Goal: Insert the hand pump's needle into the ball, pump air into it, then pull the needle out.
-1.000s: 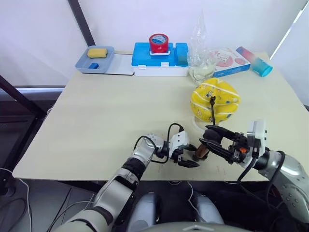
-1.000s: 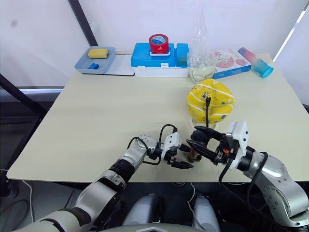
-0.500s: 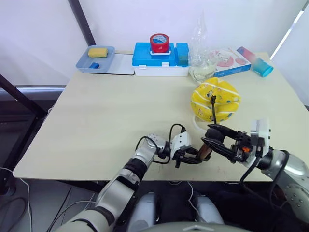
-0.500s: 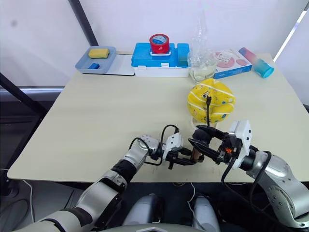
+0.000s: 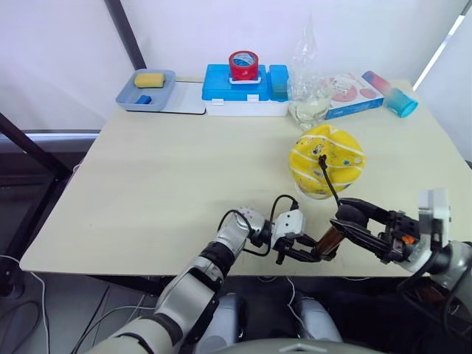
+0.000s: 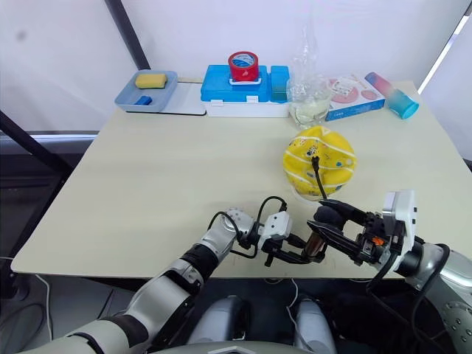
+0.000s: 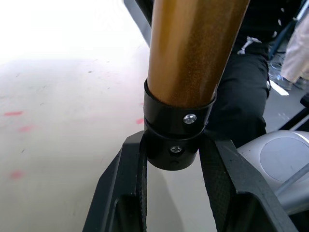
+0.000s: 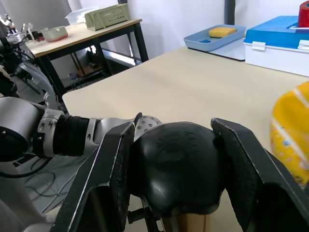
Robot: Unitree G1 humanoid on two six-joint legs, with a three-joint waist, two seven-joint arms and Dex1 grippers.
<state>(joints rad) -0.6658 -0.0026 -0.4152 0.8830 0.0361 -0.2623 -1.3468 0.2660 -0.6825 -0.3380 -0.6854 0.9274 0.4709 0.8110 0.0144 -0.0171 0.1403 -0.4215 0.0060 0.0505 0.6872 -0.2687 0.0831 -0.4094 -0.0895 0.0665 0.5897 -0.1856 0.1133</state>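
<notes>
The yellow ball [image 5: 327, 161], dented and dotted, sits on the table right of centre. The hand pump [image 5: 329, 237] is a bronze cylinder, tilted, near the table's front edge. Its thin black hose [image 5: 330, 184] runs up to the ball, and its tip meets the ball's surface. My left gripper [image 5: 313, 255] is shut on the pump's black lower end cap [image 7: 173, 137]. My right gripper [image 5: 346, 218] is shut on the pump's black handle [image 8: 175, 166], with a finger on each side. The ball [image 8: 289, 137] also shows past that handle.
At the back stand a blue box [image 5: 245, 90] with a red tape roll [image 5: 243, 65] on it, a blue tray [image 5: 145, 90] holding a yellow sponge, a clear plastic bag [image 5: 307, 70], a pink box [image 5: 346, 92] and a teal cup [image 5: 402, 102]. The table's front edge runs just below the pump.
Both grippers and the pump have moved right and toward the front edge, and the pump leans over more. The left gripper's fingers have closed on the end cap. The ball has shifted slightly.
</notes>
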